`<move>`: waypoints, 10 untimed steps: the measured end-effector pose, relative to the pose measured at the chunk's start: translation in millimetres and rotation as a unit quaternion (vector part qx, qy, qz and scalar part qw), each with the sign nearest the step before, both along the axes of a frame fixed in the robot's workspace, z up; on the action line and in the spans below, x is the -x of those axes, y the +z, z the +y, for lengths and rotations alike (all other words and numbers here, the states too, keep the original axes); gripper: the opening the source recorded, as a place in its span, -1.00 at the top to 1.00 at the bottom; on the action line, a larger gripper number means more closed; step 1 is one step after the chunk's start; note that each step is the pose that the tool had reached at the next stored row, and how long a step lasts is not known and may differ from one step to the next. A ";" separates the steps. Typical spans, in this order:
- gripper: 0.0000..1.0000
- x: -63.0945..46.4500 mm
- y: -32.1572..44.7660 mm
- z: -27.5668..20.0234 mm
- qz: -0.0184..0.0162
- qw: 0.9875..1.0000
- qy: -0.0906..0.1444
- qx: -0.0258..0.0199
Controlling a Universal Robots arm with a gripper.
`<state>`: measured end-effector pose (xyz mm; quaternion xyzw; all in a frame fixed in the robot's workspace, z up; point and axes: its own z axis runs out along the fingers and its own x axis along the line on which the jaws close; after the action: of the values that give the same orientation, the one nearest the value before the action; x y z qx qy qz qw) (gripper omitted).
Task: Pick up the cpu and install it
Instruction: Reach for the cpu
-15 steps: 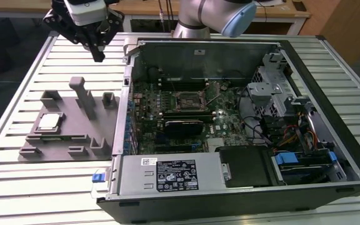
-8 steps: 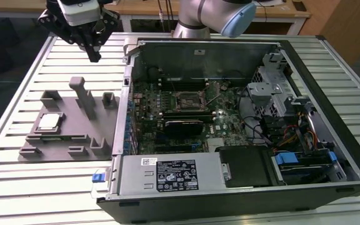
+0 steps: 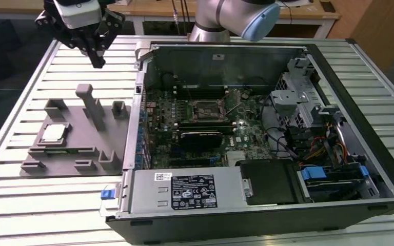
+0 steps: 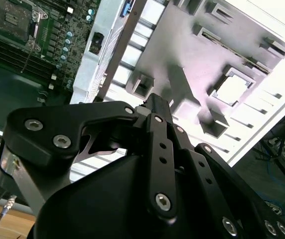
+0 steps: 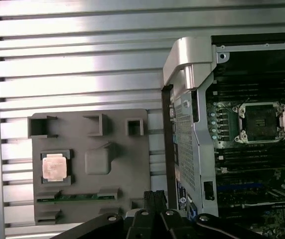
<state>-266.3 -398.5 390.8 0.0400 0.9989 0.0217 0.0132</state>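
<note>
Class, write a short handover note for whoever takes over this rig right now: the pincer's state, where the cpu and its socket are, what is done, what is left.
Pincer: shut, empty, hanging over the slatted table, touching nothing.
Cpu: lying flat in its recess on the grey fixture, outside the computer case, on the exterior view's left.
Cpu socket: on the motherboard inside the open case, no chip in it.
Done: nothing that shows.
Left: cpu not yet picked up, not yet installed.
</note>
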 end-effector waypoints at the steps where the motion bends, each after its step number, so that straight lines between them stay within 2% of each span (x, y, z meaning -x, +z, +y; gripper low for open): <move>1: 0.79 1.1 0.0 0.0 0.000 1.000 0.000 0.000; 10: 0.79 10.4 -0.5 0.0 0.000 1.000 0.000 0.000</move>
<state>-276.7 -398.5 390.4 0.0401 0.9989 0.0217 0.0131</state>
